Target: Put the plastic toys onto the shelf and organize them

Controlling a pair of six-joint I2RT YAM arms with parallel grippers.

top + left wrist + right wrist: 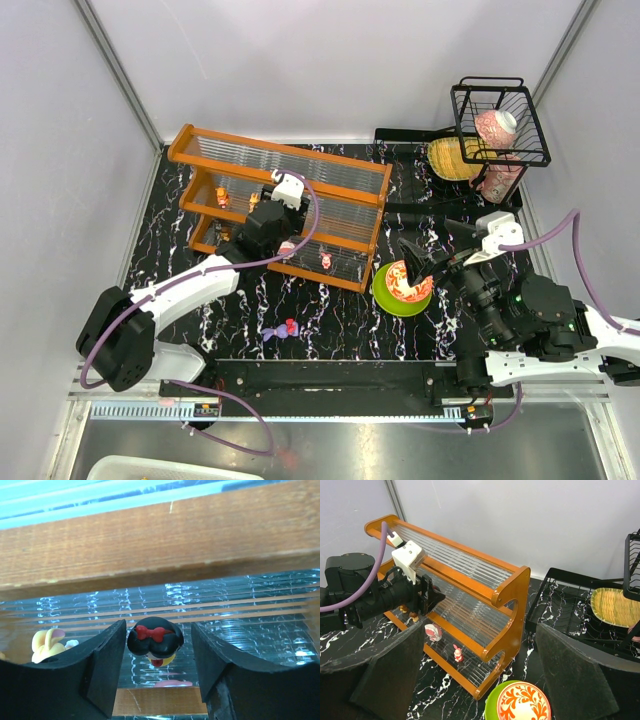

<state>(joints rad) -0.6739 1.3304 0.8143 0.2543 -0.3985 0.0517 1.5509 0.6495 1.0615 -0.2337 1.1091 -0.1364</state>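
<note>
The orange-framed shelf (280, 165) stands at the back left and also shows in the right wrist view (470, 570). My left gripper (285, 228) reaches into its middle tier. Its jaws are open, with a black-haired figurine with a red bow (155, 637) standing between the fingers (107, 655), a small gap on each side. Orange toys (222, 197), a pink-and-white toy (433, 631) and a pink rabbit (456, 653) stand on the shelf. A purple and a red toy (283, 329) lie on the table. My right gripper (432, 245) is open and empty above the plate.
A green plate with a red-patterned bowl (402, 285) sits right of the shelf. A black wire basket (500, 120) holding a pink cup stands at the back right, beside a yellow woven dish (450, 158) on a black rack (565, 595). A yellow-and-pink toy (47, 642) stands left of my left fingers.
</note>
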